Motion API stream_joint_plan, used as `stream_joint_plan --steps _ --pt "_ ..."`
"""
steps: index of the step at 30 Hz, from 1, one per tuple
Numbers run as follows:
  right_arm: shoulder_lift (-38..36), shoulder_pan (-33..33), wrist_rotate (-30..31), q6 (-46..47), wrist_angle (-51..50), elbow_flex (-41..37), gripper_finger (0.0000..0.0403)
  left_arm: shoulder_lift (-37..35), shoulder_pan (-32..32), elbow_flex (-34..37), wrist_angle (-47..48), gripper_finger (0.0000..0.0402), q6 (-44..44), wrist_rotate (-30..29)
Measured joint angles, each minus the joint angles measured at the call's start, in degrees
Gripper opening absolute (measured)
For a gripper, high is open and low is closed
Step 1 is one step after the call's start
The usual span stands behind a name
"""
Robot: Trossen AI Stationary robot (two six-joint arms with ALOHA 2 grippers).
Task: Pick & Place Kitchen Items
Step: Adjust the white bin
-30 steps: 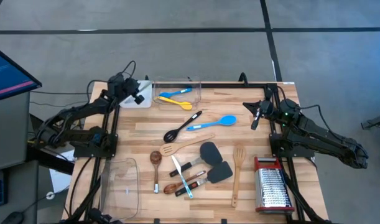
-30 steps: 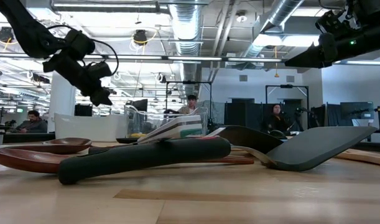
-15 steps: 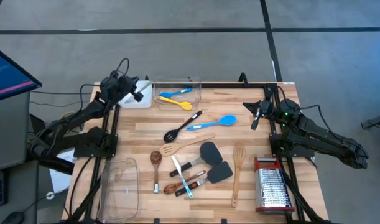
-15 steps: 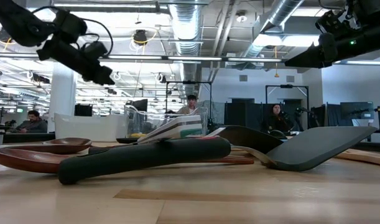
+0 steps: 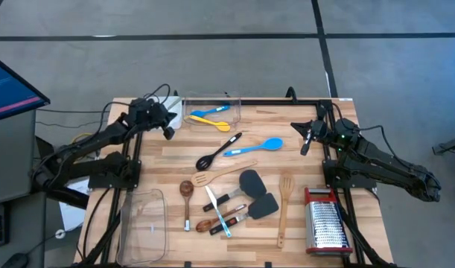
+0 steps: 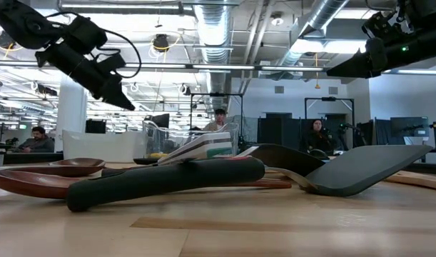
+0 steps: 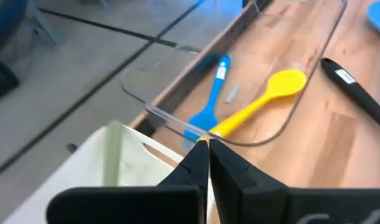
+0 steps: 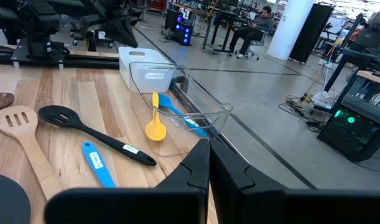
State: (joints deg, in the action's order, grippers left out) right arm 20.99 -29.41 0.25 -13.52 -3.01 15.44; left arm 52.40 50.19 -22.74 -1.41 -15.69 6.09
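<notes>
My left gripper (image 5: 170, 133) is shut and empty in the air over the near edge of the white tray (image 5: 164, 121), beside the clear tub (image 5: 212, 98). It also shows in the low view (image 6: 126, 106) and in its own wrist view (image 7: 207, 144). A yellow spoon (image 7: 264, 99) and a blue utensil (image 7: 209, 102) lie in the tub. My right gripper (image 5: 304, 149) is shut and empty, raised at the table's right (image 8: 209, 144). The black slotted spoon (image 5: 218, 151), blue spoon (image 5: 255, 147), wooden pieces (image 5: 220, 175) and dark grey spatulas (image 5: 251, 182) lie flat mid-table.
A steel grater with red trim (image 5: 328, 223) lies at the near right. A second clear tub (image 5: 147, 223) stands at the near left. A wooden spatula (image 5: 284, 208) lies beside the grater. People sit in the room beyond the table (image 6: 219, 118).
My left gripper has risen a little, then come down again and moved toward the table's near edge, from over the white tray to its near edge beside the tub. It has closed from slightly open. The utensils have kept still.
</notes>
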Motion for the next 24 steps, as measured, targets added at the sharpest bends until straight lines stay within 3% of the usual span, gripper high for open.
stream_joint_plan --steps 15,24 --pt "0.0 0.0 0.0 0.0 0.0 0.0 0.0001 13.9 0.0 -0.3 -2.0 0.0001 4.4 0.1" --pt "0.0 0.0 0.0 0.0 0.0 0.0 0.0001 16.2 0.2 0.1 -10.1 0.0001 4.0 -5.5"
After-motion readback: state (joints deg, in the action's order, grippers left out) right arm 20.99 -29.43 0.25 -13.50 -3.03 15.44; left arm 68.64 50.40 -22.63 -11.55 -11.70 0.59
